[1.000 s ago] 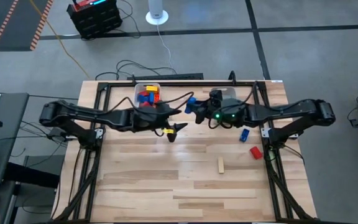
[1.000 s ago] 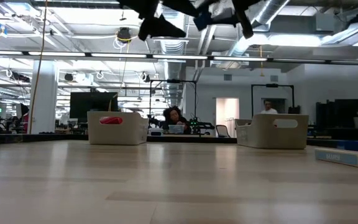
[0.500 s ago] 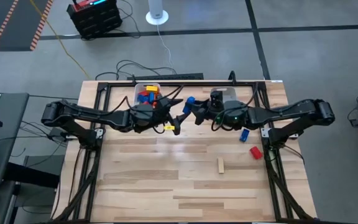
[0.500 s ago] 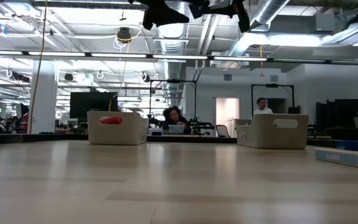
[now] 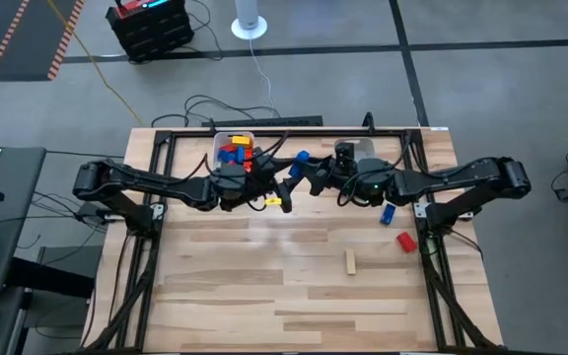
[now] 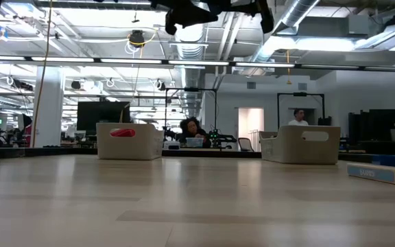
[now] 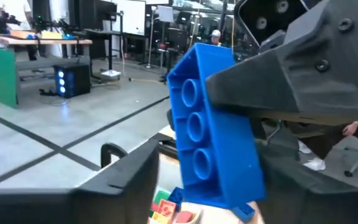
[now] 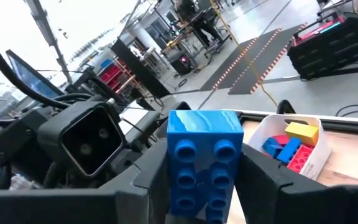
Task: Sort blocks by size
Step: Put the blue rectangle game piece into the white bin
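Note:
High above the table's far middle my right gripper (image 5: 309, 170) (image 8: 204, 186) is shut on a blue block (image 5: 301, 158) (image 8: 204, 149). My left gripper (image 5: 289, 185) (image 7: 210, 190) faces it, open. Its fingers stand on either side of the same block (image 7: 210, 130), whose hollow underside faces the left wrist view. A gap shows beside one left finger (image 7: 126, 177). Several red, blue and yellow blocks lie in the left bin (image 5: 233, 150). Loose on the table are a blue block (image 5: 388, 212), a red one (image 5: 405, 241) and a tan bar (image 5: 350, 261). My right gripper pinches the blue block between its two fingers, which lie on the block's two long sides (image 8: 169, 180). The fingers come level from the table's right. The block is lifted clear, far above the table, with its studded face toward the right wrist. My left gripper: whether it touches the block I cannot tell.
A second bin (image 5: 368, 148) sits at the far edge, partly under my right arm. Both bins stand at the back in the low view (image 6: 129, 140) (image 6: 300, 144). The black frame rails (image 5: 156, 148) border the table. Bare wood stretches across the near half (image 5: 264, 296).
My left gripper has risen and tipped up from pointing a little down to level. It has moved toward the table's far edge and toward the blue block in my right gripper. The right gripper has kept its hold and stayed about where it was.

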